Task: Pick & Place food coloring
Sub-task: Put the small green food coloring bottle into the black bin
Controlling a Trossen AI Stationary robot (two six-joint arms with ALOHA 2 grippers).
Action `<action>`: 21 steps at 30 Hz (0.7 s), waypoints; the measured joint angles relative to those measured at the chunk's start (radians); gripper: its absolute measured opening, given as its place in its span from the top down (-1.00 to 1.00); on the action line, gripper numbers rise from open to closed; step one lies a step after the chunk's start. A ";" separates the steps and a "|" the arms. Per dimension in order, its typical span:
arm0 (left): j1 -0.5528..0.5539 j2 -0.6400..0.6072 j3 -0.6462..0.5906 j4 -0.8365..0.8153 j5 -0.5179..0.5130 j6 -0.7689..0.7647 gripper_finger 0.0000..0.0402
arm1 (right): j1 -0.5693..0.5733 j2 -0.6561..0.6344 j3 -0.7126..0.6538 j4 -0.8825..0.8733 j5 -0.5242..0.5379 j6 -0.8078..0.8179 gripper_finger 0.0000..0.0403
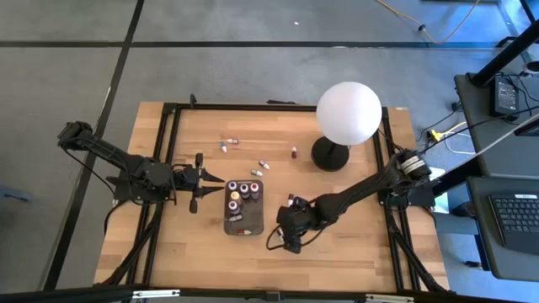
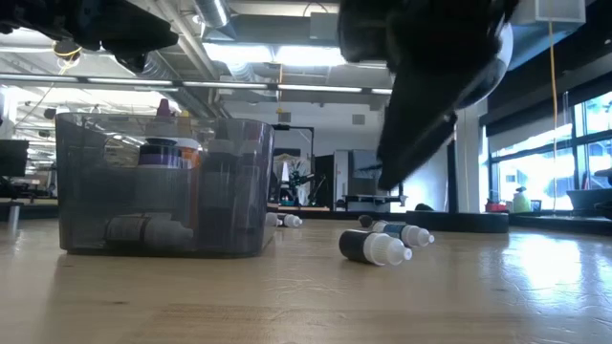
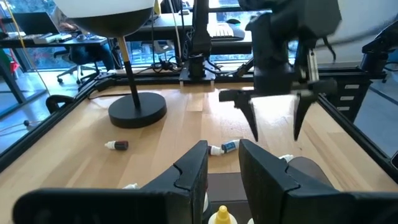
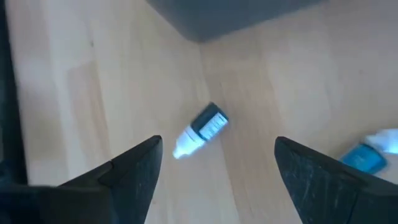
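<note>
The wooden table carried a white globe lamp near its far right corner. A dark grey tray sat at mid-table, holding several upright food coloring bottles. The left gripper hovered at the tray's left side, fingers slightly apart and empty. The right gripper hung over bare wood right of the tray, jaws spread wide above a lying dark bottle. More loose bottles lay scattered toward the far edge.
</note>
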 joint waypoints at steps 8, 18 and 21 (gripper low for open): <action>0.000 0.000 0.000 0.000 0.003 0.000 0.56 | -0.001 0.131 0.104 0.000 -0.027 -0.011 -0.54; 0.000 0.000 0.000 -0.004 0.005 0.000 0.56 | -0.008 0.181 0.107 -0.036 -0.023 0.010 -0.54; 0.000 0.000 0.000 -0.004 0.004 0.001 0.56 | -0.008 0.182 0.107 -0.037 -0.016 -0.034 -0.54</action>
